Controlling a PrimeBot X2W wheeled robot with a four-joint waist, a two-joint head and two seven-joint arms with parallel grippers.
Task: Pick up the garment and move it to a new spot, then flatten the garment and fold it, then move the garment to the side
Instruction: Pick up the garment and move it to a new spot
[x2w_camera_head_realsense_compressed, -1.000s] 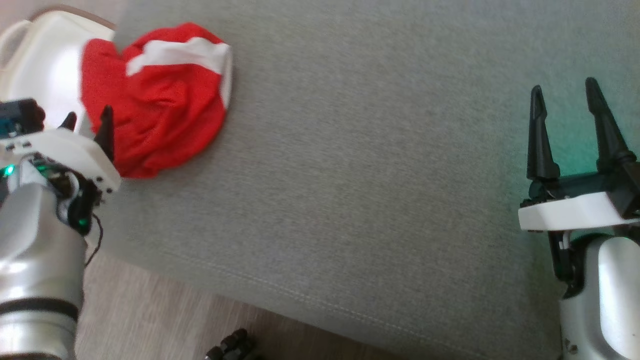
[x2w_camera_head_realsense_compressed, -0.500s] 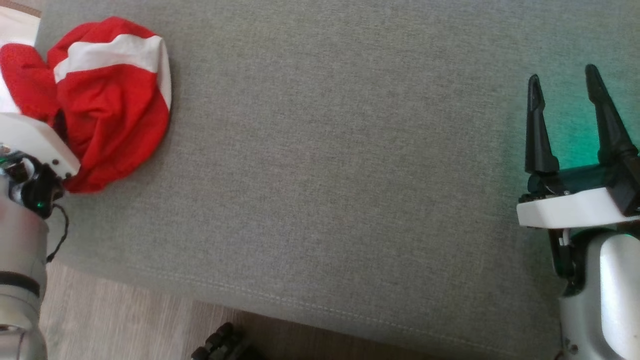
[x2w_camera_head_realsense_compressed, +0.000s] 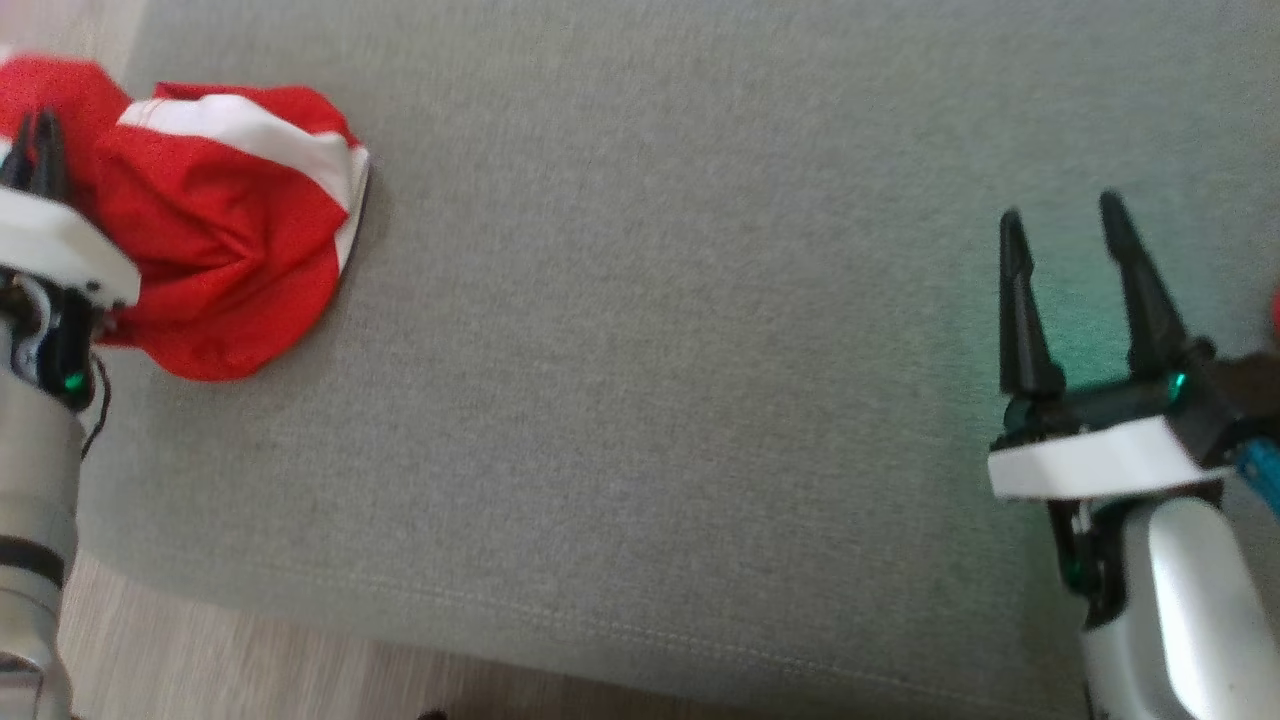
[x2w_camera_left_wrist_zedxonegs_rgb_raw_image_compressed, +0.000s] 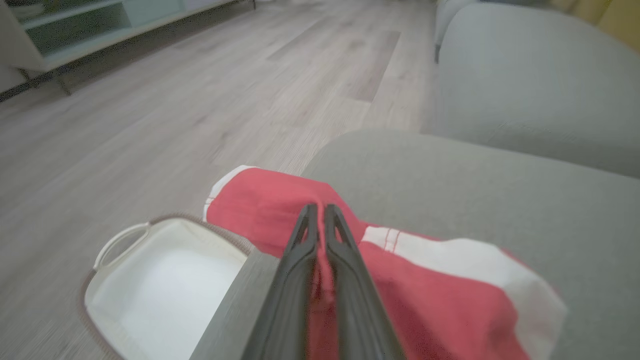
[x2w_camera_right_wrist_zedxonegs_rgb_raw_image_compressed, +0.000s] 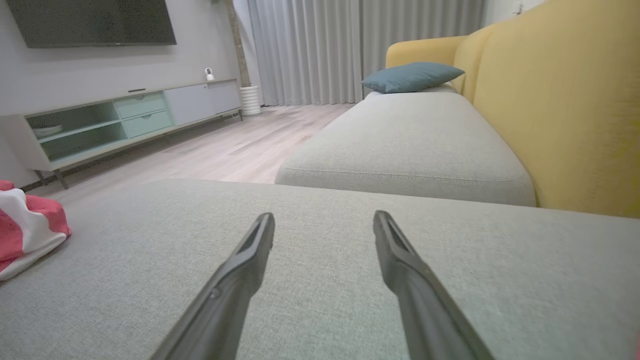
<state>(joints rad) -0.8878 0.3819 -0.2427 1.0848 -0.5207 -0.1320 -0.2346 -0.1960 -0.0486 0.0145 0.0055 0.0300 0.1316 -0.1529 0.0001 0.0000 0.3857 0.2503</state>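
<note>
Quick update from us: the left gripper (x2w_camera_left_wrist_zedxonegs_rgb_raw_image_compressed: 318, 209) is clamped right down on the garment (x2w_camera_head_realsense_compressed: 230, 250), with a ridge of red cloth squeezed between its two dark fingers (the left wrist view shows it best, the tips nearly meet). The garment is a bunched-up red thing with a broad white band. It sits at the far left corner of the grey cushion (x2w_camera_head_realsense_compressed: 650, 400), and some of the red spills past the cushion's edge toward the white basket (x2w_camera_left_wrist_zedxonegs_rgb_raw_image_compressed: 165, 285), which stands on the wood floor (x2w_camera_left_wrist_zedxonegs_rgb_raw_image_compressed: 150, 125) just beside that corner. We can't tell whether the pinched part is raised off the cushion or resting on it.

The right gripper (x2w_camera_head_realsense_compressed: 1062, 212) is over on the right side of the same cushion, well apart from the garment. Its fingers are spread wide with nothing between them, and there's bare grey fabric under them with a greenish glow on it. From its wrist view we also see a second grey seat with a blue pillow (x2w_camera_right_wrist_zedxonegs_rgb_raw_image_compressed: 412, 76) and a yellow backrest (x2w_camera_right_wrist_zedxonegs_rgb_raw_image_compressed: 550, 125) on the right
</note>
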